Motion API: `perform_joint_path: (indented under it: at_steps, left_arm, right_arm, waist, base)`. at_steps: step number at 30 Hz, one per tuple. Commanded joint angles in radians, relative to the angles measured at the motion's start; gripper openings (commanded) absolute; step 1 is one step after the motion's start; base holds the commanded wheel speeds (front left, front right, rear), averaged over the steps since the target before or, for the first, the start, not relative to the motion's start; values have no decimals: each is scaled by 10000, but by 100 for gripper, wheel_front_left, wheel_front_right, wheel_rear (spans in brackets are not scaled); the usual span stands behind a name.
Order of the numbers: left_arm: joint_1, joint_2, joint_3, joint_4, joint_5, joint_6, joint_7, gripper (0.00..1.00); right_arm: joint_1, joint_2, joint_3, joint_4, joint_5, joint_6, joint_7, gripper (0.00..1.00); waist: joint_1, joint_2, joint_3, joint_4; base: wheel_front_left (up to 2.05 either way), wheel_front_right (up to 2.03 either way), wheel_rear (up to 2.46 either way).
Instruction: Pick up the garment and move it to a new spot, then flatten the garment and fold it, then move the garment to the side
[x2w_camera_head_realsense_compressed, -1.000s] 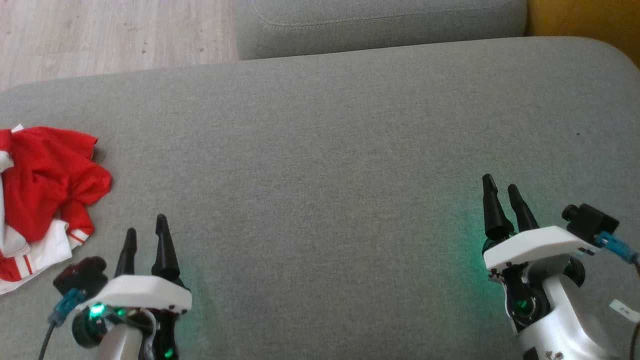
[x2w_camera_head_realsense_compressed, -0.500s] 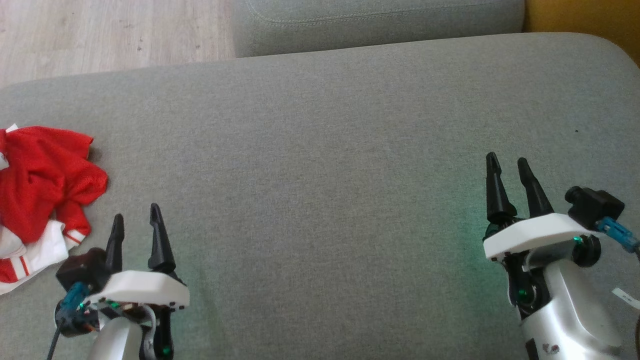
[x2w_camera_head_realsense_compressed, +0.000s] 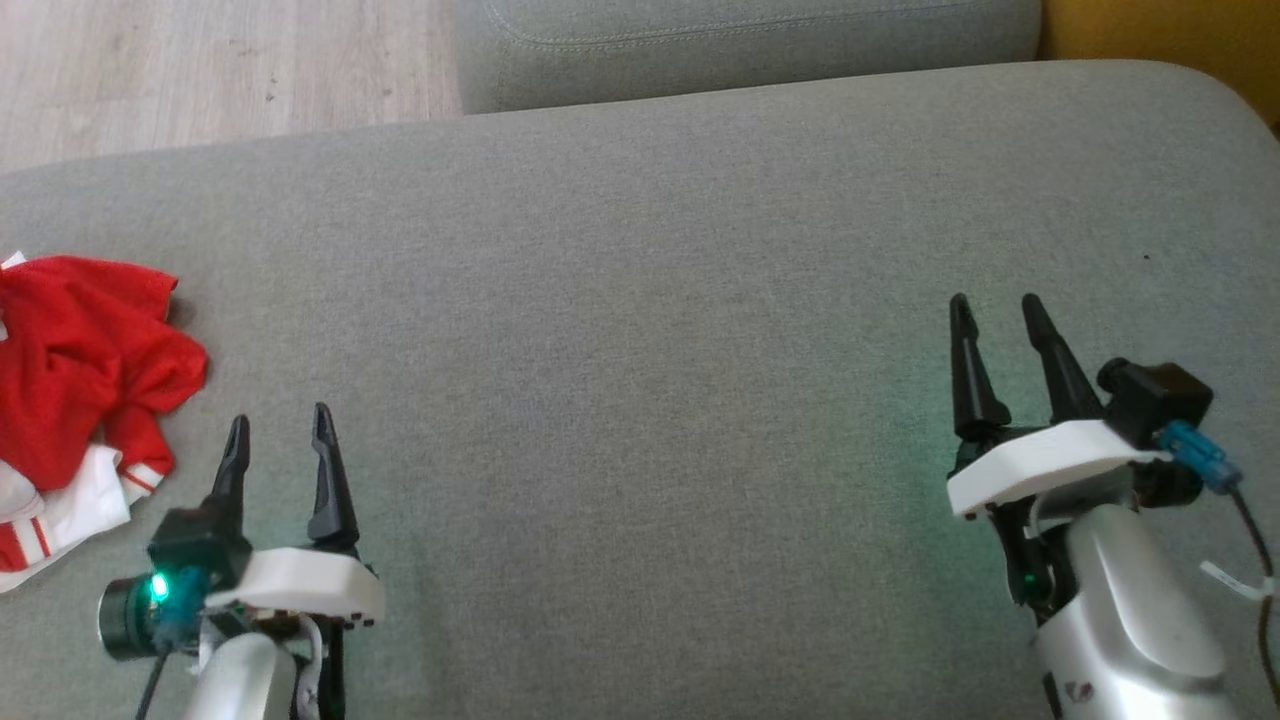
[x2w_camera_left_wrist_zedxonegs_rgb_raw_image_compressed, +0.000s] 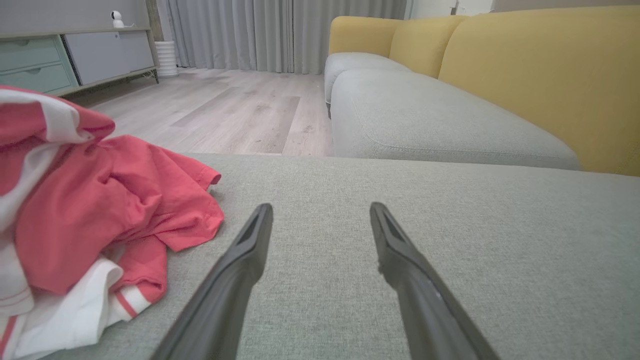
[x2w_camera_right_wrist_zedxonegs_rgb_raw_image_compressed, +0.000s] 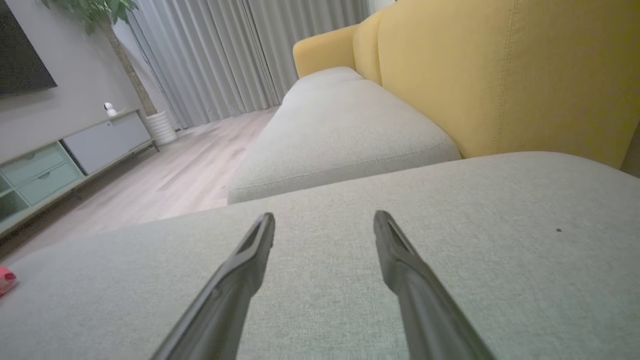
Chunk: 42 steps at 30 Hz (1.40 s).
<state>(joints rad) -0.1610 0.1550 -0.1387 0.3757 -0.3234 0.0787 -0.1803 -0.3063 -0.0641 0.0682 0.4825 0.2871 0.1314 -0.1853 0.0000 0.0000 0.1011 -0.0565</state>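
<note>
Crumpled garment (x2w_camera_head_realsense_compressed: 80, 370) heaped at far left
Red-and-white, it lies on the grey sofa cushion (x2w_camera_head_realsense_compressed: 640, 300) near the left hand (x2w_camera_head_realsense_compressed: 279, 415); that and the right hand (x2w_camera_head_realsense_compressed: 995, 300) stand wide open, empty.

Left gripper (x2w_camera_head_realsense_compressed: 279, 415) of mine, two long black tapered fingers on a white wrist plate, hovers at the grey fabric cushion's (x2w_camera_head_realsense_compressed: 640, 250) near-left corner, jaws wide, empty. Right gripper (x2w_camera_head_realsense_compressed: 995, 300), same build, near-right corner: spread too, nothing held, fingers aimed at the far edge.
</note>
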Motion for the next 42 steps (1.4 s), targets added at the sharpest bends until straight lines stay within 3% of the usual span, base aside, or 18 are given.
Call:
perform_joint_path:
  at_steps: [1,21,32,38,42]
  left_arm:
    - [-498,302,161,-255,467,100,-232,100]
    - [-433,31,522,-46,2472,542,-797,100]
    - [-274,-289,933,-2,2577,390,-814,100]
    - [-336,-482,993,14,2634,257,-814,100]
    - [-351,-665,969,39,2652,167,-814,100]
  right_arm:
    - [-520,84,273,-58,-488,-6,-186,100]
    - [-840,124,381,694,-2899,-7,-747,100]
    - [-791,137,130,996,-2672,-7,-764,100]
    - [-809,138,328,898,-2556,-7,-764,100]
    - [-780,138,600,910,-2494,-7,-764,100]
  waist:
    - [0,0,-15,-25]
    - [0,0,-83,-263]
    - [0,0,-3,-122]
    - [0,0,219,503]
    - [0,0,376,1547]
  base:
    - [0,0,0]
    - [0,0,0]
    - [0,0,0]
    - [0,0,0]
    - [0,0,0]
